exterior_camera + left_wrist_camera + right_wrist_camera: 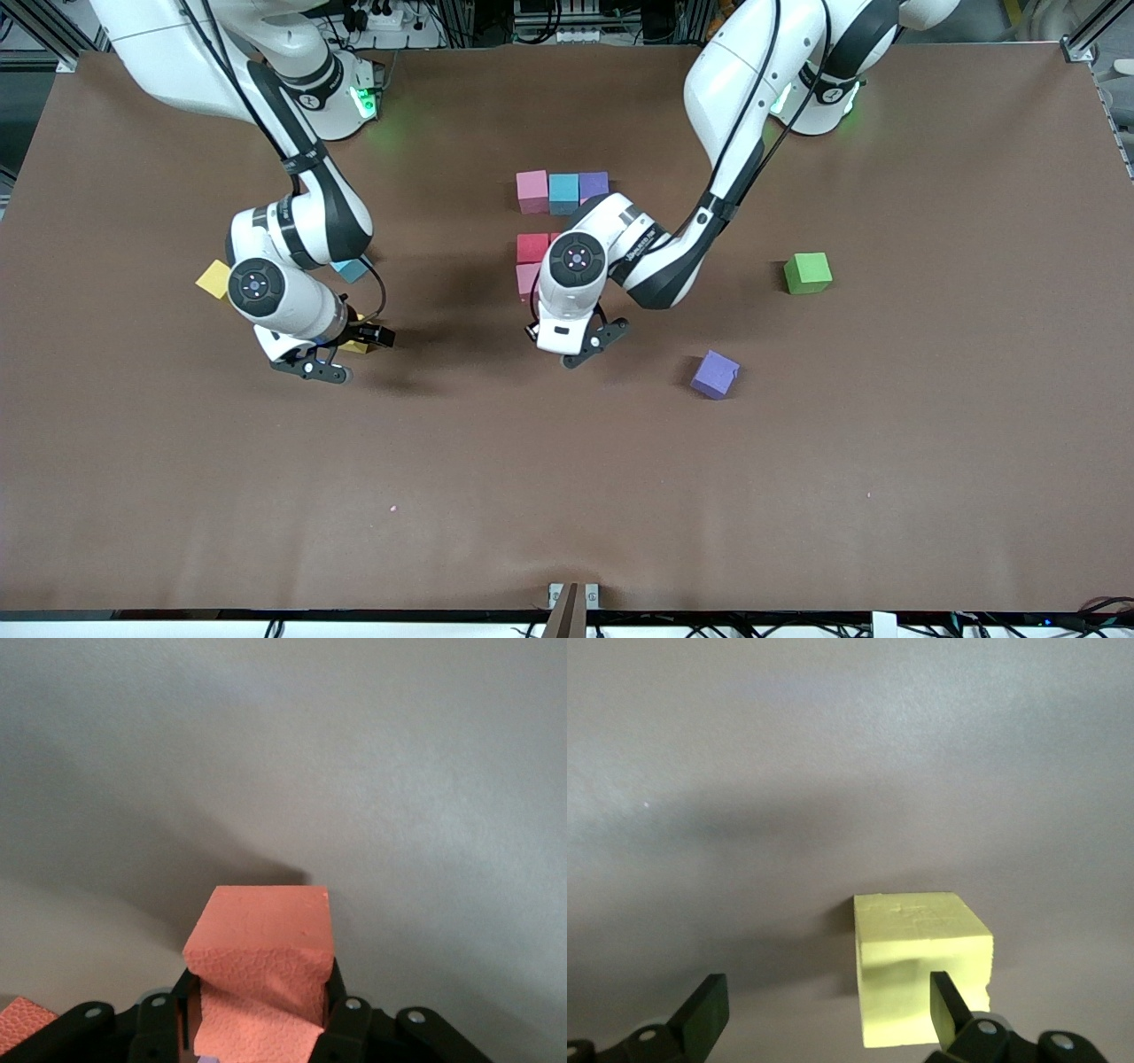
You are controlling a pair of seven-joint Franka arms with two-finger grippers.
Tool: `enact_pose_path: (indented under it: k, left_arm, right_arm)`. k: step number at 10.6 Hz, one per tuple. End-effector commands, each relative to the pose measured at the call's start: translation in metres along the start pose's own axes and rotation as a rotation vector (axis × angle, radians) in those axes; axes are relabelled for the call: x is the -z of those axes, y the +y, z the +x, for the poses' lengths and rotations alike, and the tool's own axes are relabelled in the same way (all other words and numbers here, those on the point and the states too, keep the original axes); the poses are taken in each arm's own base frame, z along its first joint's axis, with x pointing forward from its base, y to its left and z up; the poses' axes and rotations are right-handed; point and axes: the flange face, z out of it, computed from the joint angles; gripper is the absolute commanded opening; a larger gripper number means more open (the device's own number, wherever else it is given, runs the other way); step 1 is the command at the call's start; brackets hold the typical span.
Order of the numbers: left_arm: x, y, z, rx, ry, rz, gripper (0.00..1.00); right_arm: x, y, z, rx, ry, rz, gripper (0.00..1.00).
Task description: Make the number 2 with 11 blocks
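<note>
Your brown matte table (797, 496) carries the unfinished number 2 (551, 230) at mid-table: a row of pink, blue and purple foam cubes, with red and pink cubes nearer the front camera. Your left gripper (257, 1028) pinches a pebbled orange cube (261, 948) just beside these (foam dented). Your right gripper (824, 1014) stands spread above a yellow cube (921, 974), which lies on the table.

Just nearer the camera than the row of three cubes (563, 190) sit at least three more cubes (530, 261), and beside them the left gripper (580, 346) clamps a held cube (261, 948). From that row, a corner cube (807, 273) and a lone cube (714, 374) lie toward the left arm's end, well apart. Toward the right arm's end lie an outer cube (213, 279), an inner cube (352, 269) and a last cube (921, 948), the last under the spread right gripper (824, 1010).
</note>
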Motion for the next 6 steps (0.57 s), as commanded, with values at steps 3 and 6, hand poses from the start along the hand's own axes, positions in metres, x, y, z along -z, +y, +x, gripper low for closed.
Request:
enact_pose_path:
  k: [3,6]
  left_arm:
    - [0.001,0.005,-0.021,-0.134,0.005,0.009,0.44]
    - [0.006,0.009,-0.024,-0.178,0.022,0.002,0.44]
  right_arm:
    - [0.004,0.051,-0.011,0.109,0.039,0.001,1.0]
    - [-0.01,0.058,-0.013,0.105,0.056,0.012,1.0]
